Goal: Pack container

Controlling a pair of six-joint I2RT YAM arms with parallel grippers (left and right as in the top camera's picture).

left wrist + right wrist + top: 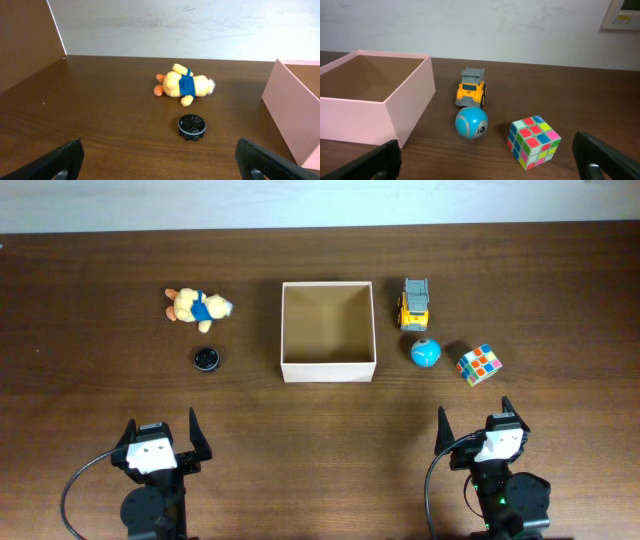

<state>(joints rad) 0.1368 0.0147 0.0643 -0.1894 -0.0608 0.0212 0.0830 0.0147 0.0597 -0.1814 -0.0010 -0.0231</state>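
Left jaws and right jaws both stand apart, empty, at the near desk (320, 450) edge. The empty cardboard container (329, 371) sits ahead, midway between them. The puzzle cube (479, 364) and blue ball (425, 352) lie to its right, ahead of the right jaws.

The bench (90, 400) carries one container (328, 370) and five small things, one of each kind: one plush animal (197, 307), one black ridged disc (206, 359), one yellow toy truck (414, 304), one blue ball (425, 352) and one colour-puzzle cube (479, 364). There are two pincers: left pincer (161, 420), right pincer (472, 415).
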